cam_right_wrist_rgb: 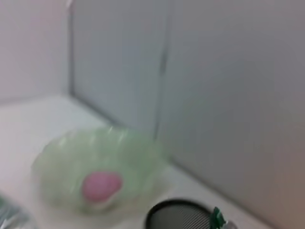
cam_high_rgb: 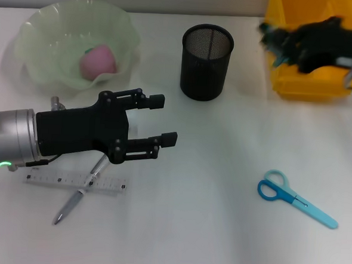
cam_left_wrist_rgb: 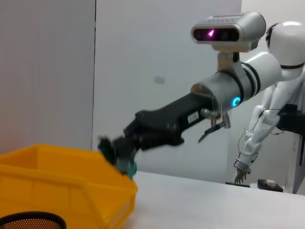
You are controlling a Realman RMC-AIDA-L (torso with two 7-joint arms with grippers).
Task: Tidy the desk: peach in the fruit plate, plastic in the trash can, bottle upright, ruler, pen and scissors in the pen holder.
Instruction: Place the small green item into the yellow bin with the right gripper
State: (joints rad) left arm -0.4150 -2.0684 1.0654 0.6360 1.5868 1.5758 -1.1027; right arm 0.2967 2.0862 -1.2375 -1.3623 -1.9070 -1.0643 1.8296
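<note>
White surface (cam_high_rgb: 217,242) carries one of each thing. One pink peach (cam_high_rgb: 98,61) lies inside the single pale green fruit plate (cam_high_rgb: 45,22) at the far left. One black mesh pen holder (cam_high_rgb: 206,62) stands upright near the middle. One yellow trash can (cam_high_rgb: 310,86) sits at the far right. One clear ruler (cam_high_rgb: 76,182) lies flat at the near left, with one silver pen (cam_high_rgb: 76,199) crossing it at a slant. One pair of blue scissors (cam_high_rgb: 294,199) lies flat at the near right, well apart from the holder. Left hand (cam_high_rgb: 163,120) hovers above the ruler and pen, fingers spread, holding nothing. Right hand (cam_high_rgb: 276,41) is over the trash can rim with something green at its tip; its fingers pinch it.
</note>
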